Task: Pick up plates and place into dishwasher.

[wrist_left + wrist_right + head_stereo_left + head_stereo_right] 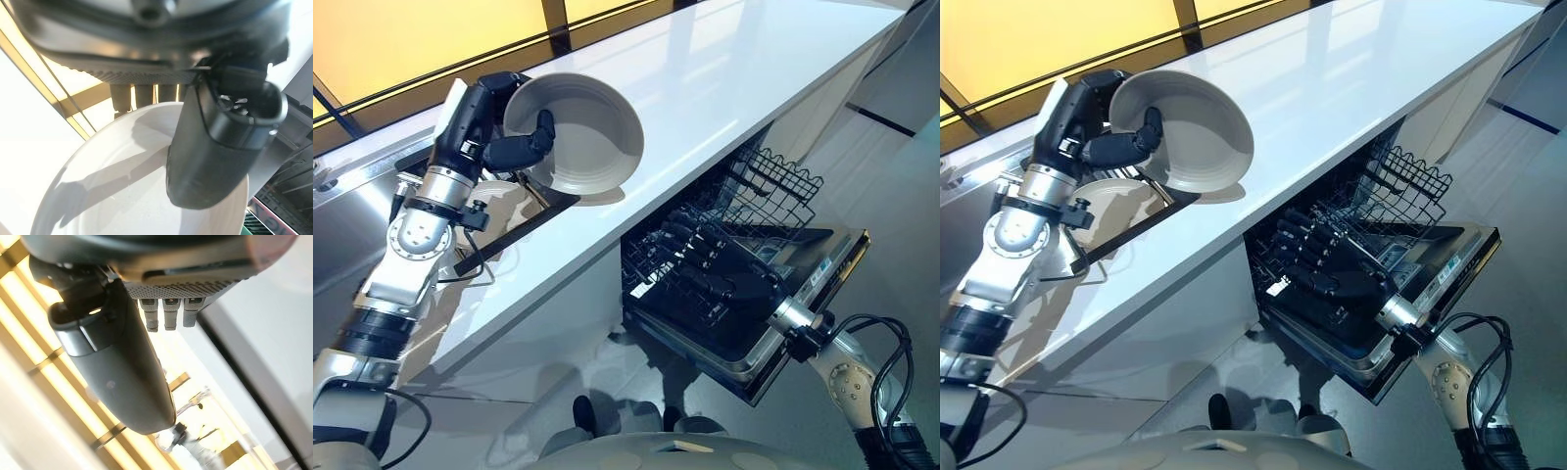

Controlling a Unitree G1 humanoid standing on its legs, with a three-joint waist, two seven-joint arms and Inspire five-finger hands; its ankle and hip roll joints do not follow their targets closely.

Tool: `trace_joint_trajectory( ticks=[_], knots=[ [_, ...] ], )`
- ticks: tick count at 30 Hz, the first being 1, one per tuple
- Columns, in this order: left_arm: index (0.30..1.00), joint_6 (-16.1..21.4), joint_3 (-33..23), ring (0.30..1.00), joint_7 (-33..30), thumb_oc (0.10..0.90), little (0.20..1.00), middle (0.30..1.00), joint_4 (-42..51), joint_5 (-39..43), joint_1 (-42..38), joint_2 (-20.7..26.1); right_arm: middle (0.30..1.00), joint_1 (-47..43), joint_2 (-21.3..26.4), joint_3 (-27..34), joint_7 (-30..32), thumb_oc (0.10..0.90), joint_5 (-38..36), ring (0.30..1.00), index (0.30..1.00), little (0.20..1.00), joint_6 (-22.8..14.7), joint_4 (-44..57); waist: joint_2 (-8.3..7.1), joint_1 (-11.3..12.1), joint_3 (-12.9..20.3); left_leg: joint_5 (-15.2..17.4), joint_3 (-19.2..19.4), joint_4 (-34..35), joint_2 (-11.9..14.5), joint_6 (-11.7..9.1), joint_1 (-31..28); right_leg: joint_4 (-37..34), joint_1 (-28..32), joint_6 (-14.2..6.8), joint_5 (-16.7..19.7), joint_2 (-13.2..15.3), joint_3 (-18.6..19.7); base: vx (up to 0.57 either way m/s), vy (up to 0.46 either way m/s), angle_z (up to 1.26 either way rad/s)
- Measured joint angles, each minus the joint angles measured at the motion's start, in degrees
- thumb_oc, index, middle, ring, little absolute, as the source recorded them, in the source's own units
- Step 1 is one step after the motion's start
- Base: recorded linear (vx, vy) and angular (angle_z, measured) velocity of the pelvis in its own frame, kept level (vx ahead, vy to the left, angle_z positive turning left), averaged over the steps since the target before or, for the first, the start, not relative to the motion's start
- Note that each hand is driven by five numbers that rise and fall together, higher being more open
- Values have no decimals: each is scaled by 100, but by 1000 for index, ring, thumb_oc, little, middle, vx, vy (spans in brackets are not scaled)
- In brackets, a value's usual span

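1. I have the plate [578, 132] in my left hand [514, 147], lifted clear of the counter [724, 88] and tilted so its hollow faces out toward the dishwasher side. In the left wrist view the thumb lies across the plate's inner face with the fingers behind the rim, so the hand is pinched closed on it.

2. A second plate [494, 201] lies in the rack at the sink, just below the held one.

3. The dishwasher [803, 294] stands open under the counter, its door dropped and the lower rack [705, 274] pulled out over it. Another wire rack [773, 176] shows above and behind.

4. My right hand [729, 284] sits low at the lower rack, near the door's edge. Its dark fingers blend with the dark rack, and the right wrist view gives only the thumb and short fingertips against a bright background, so I take it to be open and not holding anything.

5. Step in hand, as I judge it: the pick is done and the carry is about to start.

6. The next move calls for swinging the left arm right and down past the counter's edge, then turning the plate on edge to slot it between the rack's tines. The right hand is close to that spot, so I would watch for the two meeting.
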State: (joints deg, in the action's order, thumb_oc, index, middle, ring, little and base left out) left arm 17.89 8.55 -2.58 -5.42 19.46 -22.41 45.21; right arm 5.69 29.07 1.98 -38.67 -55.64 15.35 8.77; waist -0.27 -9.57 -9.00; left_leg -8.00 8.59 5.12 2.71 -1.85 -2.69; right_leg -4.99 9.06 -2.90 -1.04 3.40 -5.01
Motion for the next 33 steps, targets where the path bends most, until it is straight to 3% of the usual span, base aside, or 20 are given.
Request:
trace_joint_trajectory(
  ticks=[3,21,33],
  knots=[
    [300,8,0,300,-20,100,200,300,0,-151,-5,-168,900,-144,-175,0,39,800,-68,900,900,900,-141,82,6,-32,4,14,83,-1,11,-2,7,5,-59,3,15,0,83,-3,14,-15],
    [300,9,251,300,-190,100,200,300,0,-532,-44,-501,900,-239,-178,-14,76,800,-241,900,900,900,-182,244,7,-117,4,32,131,1,12,3,-3,-4,-68,-4,25,6,134,1,2,-2],
    [300,9,508,300,-279,100,200,300,-2,-607,-86,-901,900,-742,-176,-48,148,800,-293,900,900,900,-552,369,8,-133,5,32,130,0,12,2,3,-3,-69,-3,26,4,135,0,0,0]
  ],
)
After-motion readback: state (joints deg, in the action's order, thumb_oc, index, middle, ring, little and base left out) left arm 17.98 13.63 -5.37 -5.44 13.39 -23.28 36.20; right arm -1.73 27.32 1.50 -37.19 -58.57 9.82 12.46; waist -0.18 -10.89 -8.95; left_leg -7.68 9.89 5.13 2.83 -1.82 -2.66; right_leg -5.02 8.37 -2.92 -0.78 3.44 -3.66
